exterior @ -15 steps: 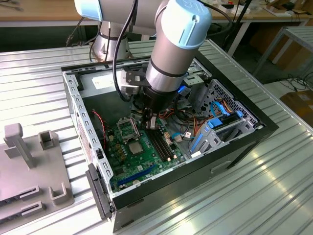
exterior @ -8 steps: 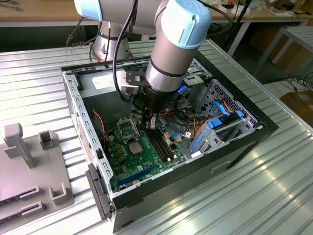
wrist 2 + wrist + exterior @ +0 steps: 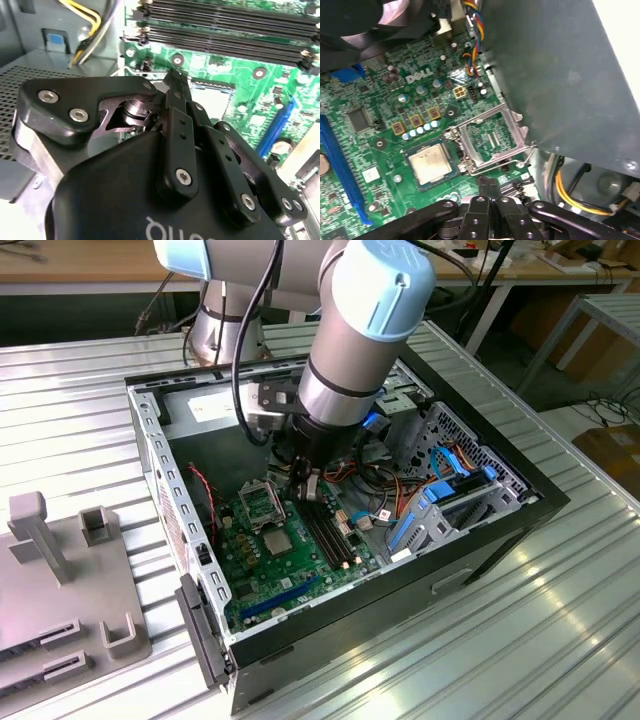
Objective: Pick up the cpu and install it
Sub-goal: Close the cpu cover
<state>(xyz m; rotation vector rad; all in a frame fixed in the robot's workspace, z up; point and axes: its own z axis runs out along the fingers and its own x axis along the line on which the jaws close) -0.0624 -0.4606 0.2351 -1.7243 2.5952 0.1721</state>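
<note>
My gripper fills the near foreground in both wrist views, black fingers pressed together, clenched on nothing. It hangs over the green motherboard inside the open computer case. The cpu lies flat on the board, silver face up, just beside the socket's raised metal frame, whose lever is up. My fingertips are near the cpu, apart from it. Long black memory slots run close by.
</note>
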